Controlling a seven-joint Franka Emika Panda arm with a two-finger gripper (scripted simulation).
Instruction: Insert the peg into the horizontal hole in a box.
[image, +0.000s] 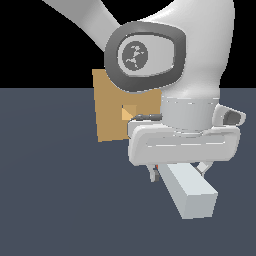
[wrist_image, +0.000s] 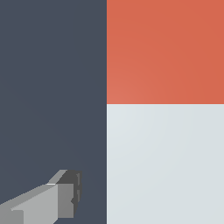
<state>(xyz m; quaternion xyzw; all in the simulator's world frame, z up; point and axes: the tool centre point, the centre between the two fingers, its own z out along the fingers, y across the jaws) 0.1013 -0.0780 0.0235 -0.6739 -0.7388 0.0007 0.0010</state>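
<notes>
While fingers (image: 176, 171) straddle the peg (image: 192, 192), grip unclear, arm partly hides box (image: 112, 107), hole (image: 128, 113).

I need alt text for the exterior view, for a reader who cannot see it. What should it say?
A white robot arm fills the middle of the picture, its hand low over a pale grey-white peg on a dark grey floor. Behind the arm stands a tan box with a small square hole in its face, partly hidden by the arm.
</notes>
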